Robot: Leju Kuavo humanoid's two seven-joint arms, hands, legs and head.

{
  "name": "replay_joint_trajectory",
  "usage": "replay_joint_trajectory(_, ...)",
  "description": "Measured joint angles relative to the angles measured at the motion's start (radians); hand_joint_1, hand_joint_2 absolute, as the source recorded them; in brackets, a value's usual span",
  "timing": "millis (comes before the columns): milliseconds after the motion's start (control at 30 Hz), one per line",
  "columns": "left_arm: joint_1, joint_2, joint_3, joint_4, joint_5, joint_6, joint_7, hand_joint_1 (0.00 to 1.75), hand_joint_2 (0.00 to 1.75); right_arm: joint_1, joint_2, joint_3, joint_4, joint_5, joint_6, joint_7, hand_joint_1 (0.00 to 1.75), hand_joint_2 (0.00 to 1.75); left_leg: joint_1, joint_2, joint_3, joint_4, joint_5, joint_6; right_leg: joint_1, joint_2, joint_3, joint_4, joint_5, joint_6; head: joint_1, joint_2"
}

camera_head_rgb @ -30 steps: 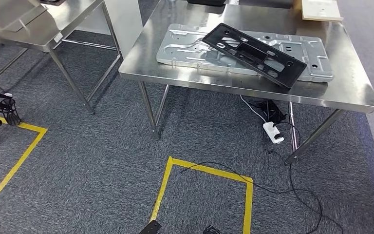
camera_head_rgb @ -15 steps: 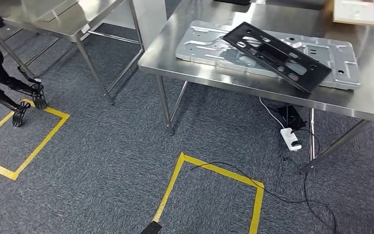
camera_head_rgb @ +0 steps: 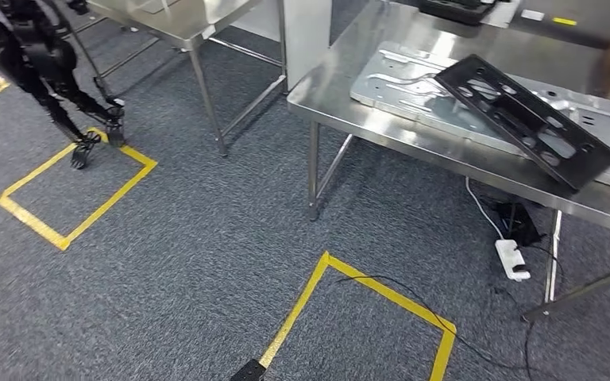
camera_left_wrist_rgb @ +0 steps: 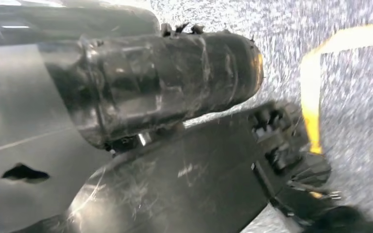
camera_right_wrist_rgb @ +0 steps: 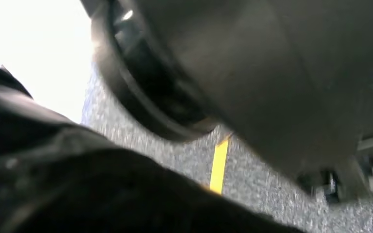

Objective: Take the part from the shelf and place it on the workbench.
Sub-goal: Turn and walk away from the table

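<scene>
No readable writing or labels anywhere that I could make out, everything was too small or blurry for that.

The black part [camera_head_rgb: 524, 119] sat on the steel workbench [camera_head_rgb: 341, 87] over at about 2 o'clock in the head view. It was a long flat frame with cutouts, lying tilted across a silver stamped metal plate [camera_head_rgb: 413, 83], with its far-right end just short of the bench's front edge.

Hands: honestly couldn't tell. Both wrist views were smeared and taken up by dark rounded robot body parts, with grey carpet [camera_left_wrist_rgb: 359, 97] and a bit of yellow tape [camera_right_wrist_rgb: 218, 165] behind, so I can't say if the left or right hand was spread or closed.

On the floor, a yellow tape square [camera_head_rgb: 365, 302] sat around 6 o'clock, another [camera_head_rgb: 71, 190] at 9 o'clock. A white power strip [camera_head_rgb: 512, 259] lay under the bench, and a second steel table [camera_head_rgb: 183, 16] was at 11 o'clock.
</scene>
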Motion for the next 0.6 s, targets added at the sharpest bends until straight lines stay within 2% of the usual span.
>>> replay_joint_trajectory(33, -0.001, 0.000, 0.000, 0.000, 0.004, 0.008, -0.006, 0.00, 0.00, -0.002, -0.002, 0.005, 0.001, 0.004, 0.004, 0.006, 0.00, 0.00, -0.001, -0.012, -0.004, 0.009, -0.003, -0.005, -0.003, 0.021, 0.025, -0.060, 0.021, 0.000, 0.000, 0.000)
replay_joint_trajectory(67, -0.002, 0.000, 0.000, 0.000, 0.009, 0.014, -0.013, 0.00, 0.00, -0.003, -0.003, 0.009, 0.002, 0.008, 0.006, 0.014, 0.00, 0.00, 0.000, -0.023, -0.010, 0.015, -0.006, -0.010, -0.004, 0.038, 0.040, -0.099, 0.030, -0.001, 0.000, 0.000)
replay_joint_trajectory(100, -0.002, 0.000, 0.000, 0.000, 0.015, 0.018, -0.019, 0.00, 0.00, -0.004, -0.004, 0.013, 0.004, 0.011, 0.008, 0.024, 0.00, 0.00, 0.000, -0.033, -0.017, 0.018, -0.006, -0.016, -0.004, 0.048, 0.045, -0.114, 0.027, -0.002, 0.001, 0.000)
replay_joint_trajectory(167, 0.001, 0.000, 0.000, 0.000, 0.024, 0.023, -0.027, 0.00, 0.00, -0.005, -0.003, 0.020, 0.005, 0.016, 0.012, 0.041, 0.00, 0.00, 0.004, -0.051, -0.027, 0.016, -0.003, -0.028, -0.003, 0.030, 0.049, -0.119, 0.030, -0.010, 0.001, 0.000)
replay_joint_trajectory(200, 0.005, 0.000, 0.000, 0.000, 0.029, 0.024, -0.029, 0.00, 0.00, -0.006, -0.004, 0.023, 0.006, 0.018, 0.015, 0.046, 0.00, 0.00, 0.003, -0.041, -0.031, 0.021, -0.007, -0.033, -0.004, 0.019, 0.053, -0.123, 0.033, -0.016, 0.000, 0.000)
replay_joint_trajectory(233, 0.008, 0.000, 0.000, 0.000, 0.033, 0.025, -0.029, 0.00, 0.00, -0.007, -0.004, 0.027, 0.006, 0.021, 0.020, 0.049, 0.00, 0.00, 0.003, -0.019, -0.042, 0.041, -0.021, -0.039, -0.007, 0.007, 0.056, -0.127, 0.035, -0.021, -0.003, 0.000)
replay_joint_trajectory(300, 0.010, -0.001, 0.000, 0.000, 0.041, 0.028, -0.029, 0.00, 0.00, -0.008, -0.004, 0.036, 0.007, 0.031, 0.028, 0.051, 0.00, 0.00, 0.004, 0.043, -0.085, 0.135, -0.077, -0.051, -0.008, -0.018, 0.059, -0.133, 0.036, -0.029, -0.010, 0.000)
replay_joint_trajectory(367, 0.010, -0.001, 0.001, 0.000, 0.047, 0.031, -0.028, 0.00, 0.00, -0.006, -0.004, 0.042, 0.008, 0.041, 0.035, 0.050, 0.00, 0.00, 0.009, 0.069, -0.144, 0.253, -0.131, -0.060, -0.006, -0.048, 0.058, -0.133, 0.034, -0.031, -0.013, 0.000)
replay_joint_trajectory(400, 0.011, -0.001, 0.001, 0.000, 0.050, 0.034, -0.027, 0.00, 0.00, -0.006, -0.004, 0.045, 0.008, 0.045, 0.039, 0.050, 0.00, 0.00, 0.012, 0.073, -0.161, 0.285, -0.137, -0.064, -0.006, -0.063, 0.059, -0.133, 0.032, -0.031, -0.013, 0.000)
replay_joint_trajectory(433, 0.013, -0.001, 0.001, 0.000, 0.054, 0.037, -0.027, 0.00, 0.00, -0.006, -0.004, 0.049, 0.009, 0.050, 0.042, 0.049, 0.00, 0.00, 0.014, 0.076, -0.160, 0.285, -0.126, -0.066, -0.007, -0.077, 0.059, -0.133, 0.031, -0.030, -0.013, 0.000)
replay_joint_trajectory(467, 0.016, -0.001, 0.002, 0.000, 0.058, 0.041, -0.027, 0.00, 0.00, -0.006, -0.003, 0.054, 0.009, 0.055, 0.045, 0.048, 0.00, 0.00, 0.016, 0.081, -0.138, 0.244, -0.098, -0.067, -0.007, -0.091, 0.061, -0.133, 0.029, -0.028, -0.013, 0.000)
replay_joint_trajectory(500, 0.018, -0.001, 0.003, 0.000, 0.063, 0.047, -0.027, 0.00, 0.00, -0.008, -0.003, 0.058, 0.009, 0.059, 0.049, 0.047, 0.00, 0.00, 0.017, 0.094, -0.097, 0.168, -0.060, -0.066, -0.008, -0.101, 0.065, -0.133, 0.027, -0.025, -0.013, 0.000)
replay_joint_trajectory(533, 0.019, -0.001, 0.004, 0.000, 0.067, 0.053, -0.027, 0.00, 0.00, -0.010, -0.002, 0.062, 0.009, 0.062, 0.053, 0.047, 0.00, 0.00, 0.014, 0.113, -0.059, 0.098, -0.033, -0.062, -0.007, -0.111, 0.070, -0.135, 0.025, -0.021, -0.013, 0.000)
replay_joint_trajectory(567, 0.021, -0.001, 0.004, 0.000, 0.072, 0.059, -0.027, 0.00, 0.00, -0.011, -0.002, 0.064, 0.009, 0.066, 0.057, 0.046, 0.00, 0.00, 0.011, 0.130, -0.028, 0.038, -0.013, -0.058, -0.006, -0.120, 0.075, -0.137, 0.023, -0.016, -0.012, 0.000)
replay_joint_trajectory(600, 0.022, -0.002, 0.005, 0.000, 0.077, 0.066, -0.027, 0.00, 0.00, -0.012, -0.002, 0.066, 0.009, 0.069, 0.062, 0.044, 0.00, 0.00, 0.008, 0.141, -0.013, 0.008, -0.007, -0.053, -0.005, -0.127, 0.079, -0.140, 0.023, -0.010, -0.012, 0.000)
